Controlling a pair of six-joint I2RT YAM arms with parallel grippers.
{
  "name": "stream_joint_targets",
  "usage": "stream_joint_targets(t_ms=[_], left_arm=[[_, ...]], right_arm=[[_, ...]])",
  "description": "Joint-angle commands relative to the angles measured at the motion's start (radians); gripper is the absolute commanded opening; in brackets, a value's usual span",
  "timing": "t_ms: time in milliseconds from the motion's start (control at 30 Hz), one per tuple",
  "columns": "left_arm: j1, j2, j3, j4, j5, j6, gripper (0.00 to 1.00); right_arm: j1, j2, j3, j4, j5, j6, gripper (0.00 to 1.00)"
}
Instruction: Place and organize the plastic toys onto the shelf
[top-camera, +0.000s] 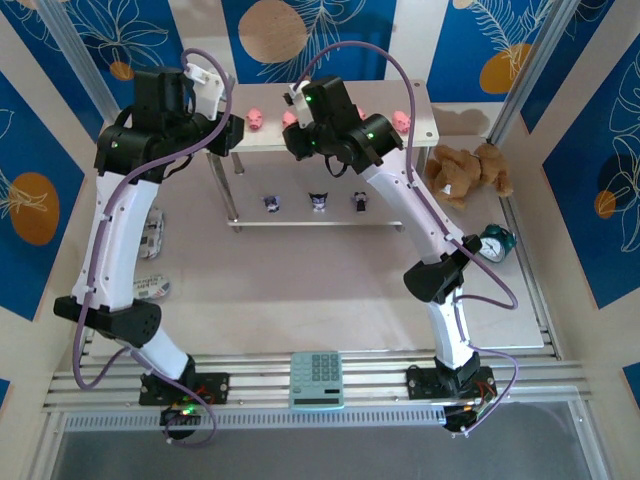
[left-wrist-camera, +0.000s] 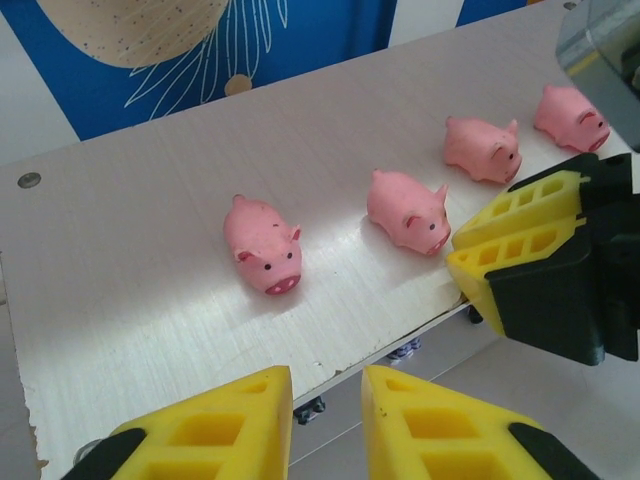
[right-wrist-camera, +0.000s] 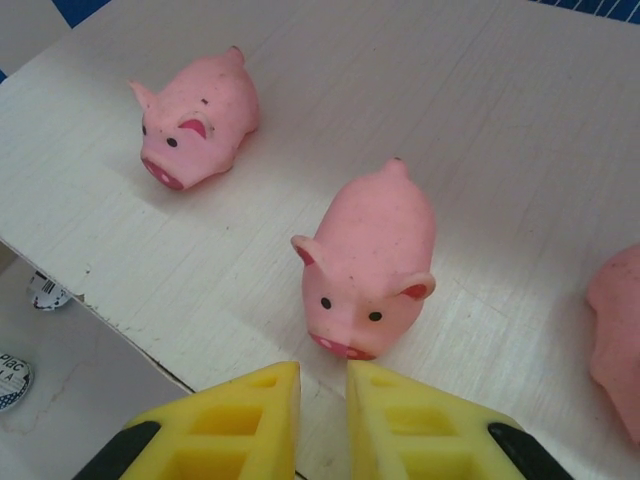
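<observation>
So both arms are up at the shelf (top-camera: 420, 135) right now, reaching over its pale top board. From the left wrist camera there are four pink pigs (left-wrist-camera: 265, 245) standing in a loose row on that board, all upright and well apart from each other, snouts facing roughly toward the near edge. The left gripper (left-wrist-camera: 325, 420) hangs just off that edge with its yellow fingers (left-wrist-camera: 210, 430) parted a little, released, nothing in it. The right gripper (right-wrist-camera: 323, 400) is pretty much clenched, just a sliver of a gap between its fingers and nothing caught there. It's sitting right in front of one pig's snout, very close, though I honestly can't tell if it's touching. In that same wrist view another pig stands further back to the left, and a bit of a third one pokes in at the right edge. Down on the shelf's lower level, the overhead view has three dark figurines (top-camera: 318, 200) lined up side by side with gaps between them. Off to the right of the shelf a brown plush bear (top-camera: 468, 170) lies on the desk (top-camera: 300, 290), with a small clock (top-camera: 492, 243) nearer the arms, and a calculator (top-camera: 317, 378) sits at the near edge between the two arm bases.
</observation>
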Motion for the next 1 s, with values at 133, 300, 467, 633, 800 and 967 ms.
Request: stream_joint_targets(t_ms=[133,300,467,633,800,967], left_arm=[[0.023,-0.031,-0.014,0.028,0.016,0.018,0.26],[0.032,-0.033,-0.02,0.03,0.02,0.021,0.26],[0.037,-0.035,-0.029,0.033,0.024,0.022,0.26],[0.042,-0.039,-0.039,0.032,0.018,0.022,0.27],[0.046,-0.061,-0.072,0.044,0.008,0.021,0.28],[0.049,-0.087,-0.109,0.058,-0.003,0.019,0.29]], right_arm=[[0.004,0.051,0.062,0.022,0.016,0.009,0.21],[0.004,0.067,0.076,0.024,0.017,0.014,0.21],[0.006,0.071,0.083,0.03,0.014,0.018,0.22],[0.005,0.039,0.09,0.033,-0.046,0.024,0.22],[0.004,-0.09,0.039,0.104,-0.062,0.02,0.24],[-0.013,-0.273,-0.059,0.195,0.016,-0.037,0.45]])
